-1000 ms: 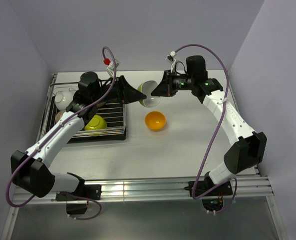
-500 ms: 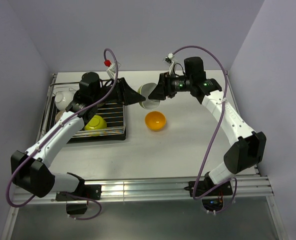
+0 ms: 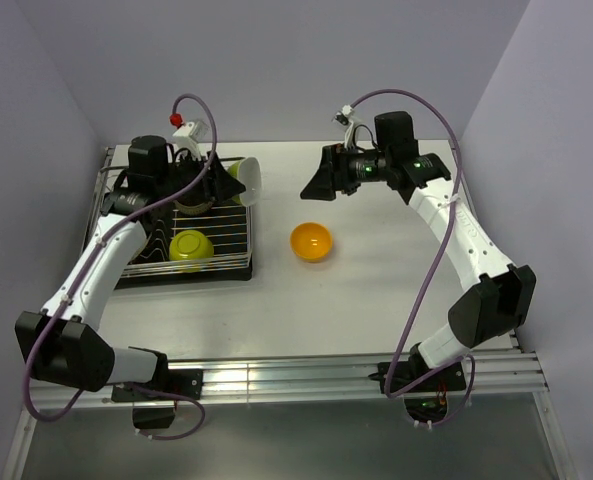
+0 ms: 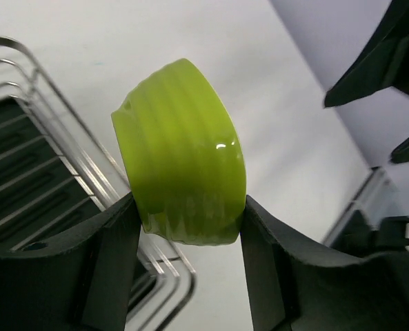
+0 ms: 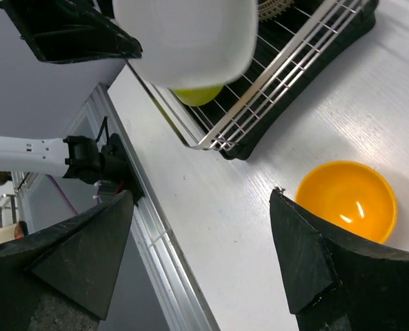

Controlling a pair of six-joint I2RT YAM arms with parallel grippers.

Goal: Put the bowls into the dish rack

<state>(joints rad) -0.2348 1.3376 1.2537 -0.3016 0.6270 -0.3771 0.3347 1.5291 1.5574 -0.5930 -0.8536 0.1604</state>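
Note:
My left gripper (image 3: 234, 180) (image 4: 189, 203) is shut on a bowl (image 3: 247, 181) (image 4: 183, 172) that looks lime green in the left wrist view and white (image 5: 183, 38) from the right wrist. It hangs tilted over the right edge of the dish rack (image 3: 231, 262) (image 4: 45, 138) (image 5: 294, 76). A lime bowl (image 3: 191, 246) (image 5: 197, 95) sits in the rack. An orange bowl (image 3: 311, 241) (image 5: 347, 200) rests on the table right of the rack. My right gripper (image 3: 314, 185) (image 5: 201, 196) is open and empty, above the table right of the held bowl.
The rack stands at the far left of the table, by the left wall. A brownish bowl-like thing (image 3: 191, 197) lies in the rack behind the lime bowl. An aluminium rail (image 3: 306, 375) runs along the near edge.
My right gripper opened and let go of the bowl. My left gripper carried that bowl left, from mid-table to the rack's right edge.

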